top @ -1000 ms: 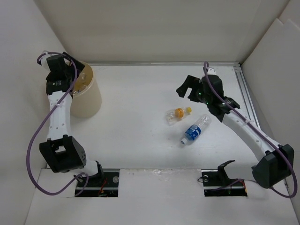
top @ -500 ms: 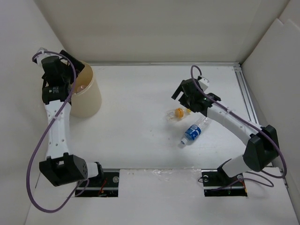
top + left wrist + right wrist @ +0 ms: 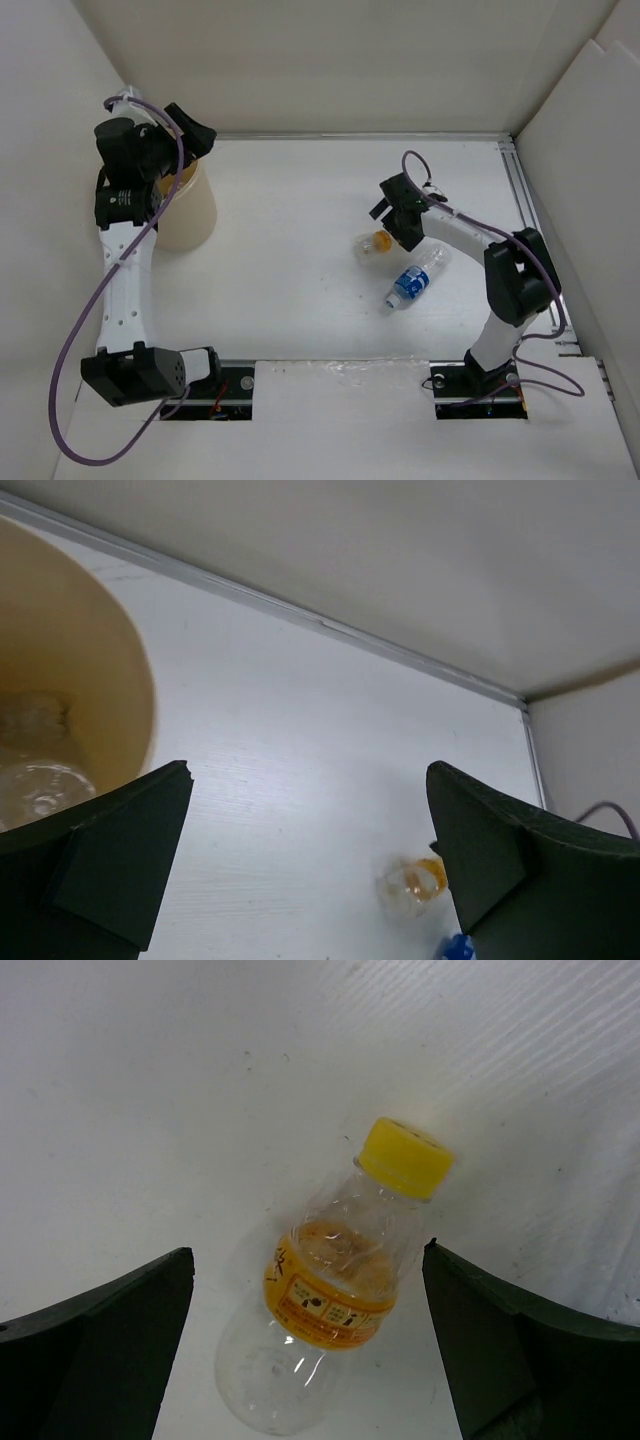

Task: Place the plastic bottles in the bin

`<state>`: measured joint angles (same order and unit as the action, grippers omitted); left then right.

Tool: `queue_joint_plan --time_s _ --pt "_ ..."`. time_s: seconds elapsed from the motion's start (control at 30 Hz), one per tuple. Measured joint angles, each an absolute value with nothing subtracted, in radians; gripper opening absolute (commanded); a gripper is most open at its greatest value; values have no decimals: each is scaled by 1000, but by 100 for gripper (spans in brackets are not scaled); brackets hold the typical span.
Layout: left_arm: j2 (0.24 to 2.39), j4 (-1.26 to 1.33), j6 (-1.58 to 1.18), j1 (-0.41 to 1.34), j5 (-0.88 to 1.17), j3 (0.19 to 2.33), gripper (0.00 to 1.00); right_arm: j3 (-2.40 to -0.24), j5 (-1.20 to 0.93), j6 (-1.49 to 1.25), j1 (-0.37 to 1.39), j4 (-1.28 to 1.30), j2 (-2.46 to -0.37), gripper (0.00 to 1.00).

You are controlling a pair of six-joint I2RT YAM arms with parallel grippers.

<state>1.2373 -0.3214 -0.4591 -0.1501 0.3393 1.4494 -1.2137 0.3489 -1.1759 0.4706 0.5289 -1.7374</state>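
A clear bottle with an orange label and yellow cap (image 3: pixel 328 1305) lies on its side on the white table; it also shows in the top view (image 3: pixel 376 243) and the left wrist view (image 3: pixel 413 885). My right gripper (image 3: pixel 308 1260) is open just above it, a finger on either side, not touching; in the top view it (image 3: pixel 388 214) sits at the bottle's far side. A clear bottle with a blue label (image 3: pixel 414 277) lies just right of it. The tan bin (image 3: pixel 186 206) stands far left, clear bottles (image 3: pixel 40 780) inside. My left gripper (image 3: pixel 196 138) is open and empty over the bin's far rim (image 3: pixel 128 670).
White walls close the table in at the back and both sides. A metal rail (image 3: pixel 525 205) runs along the right edge. The right arm's cable (image 3: pixel 420 165) loops above the gripper.
My right gripper has come down until it is right over the orange-label bottle. My left gripper has swung from over the bin's mouth up to its far rim.
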Motion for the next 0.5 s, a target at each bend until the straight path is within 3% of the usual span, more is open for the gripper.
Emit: queue_joint_plan --time_s 0.2,0.33,0.43,0.5 --pt "1275 -309 -445 -120 424 1449 100 -1194 322 -1232 466 509 -1818 94" --pt "1295 -299 -445 -115 464 1449 100 -1200 313 -1255 466 475 -1847 58" --pt "1328 -295 -441 -72 466 1462 100 -1205 303 -1269 466 439 -1858 3" --pt "1362 -283 -442 -30 482 1466 100 -1220 300 -1268 466 432 -1868 0"
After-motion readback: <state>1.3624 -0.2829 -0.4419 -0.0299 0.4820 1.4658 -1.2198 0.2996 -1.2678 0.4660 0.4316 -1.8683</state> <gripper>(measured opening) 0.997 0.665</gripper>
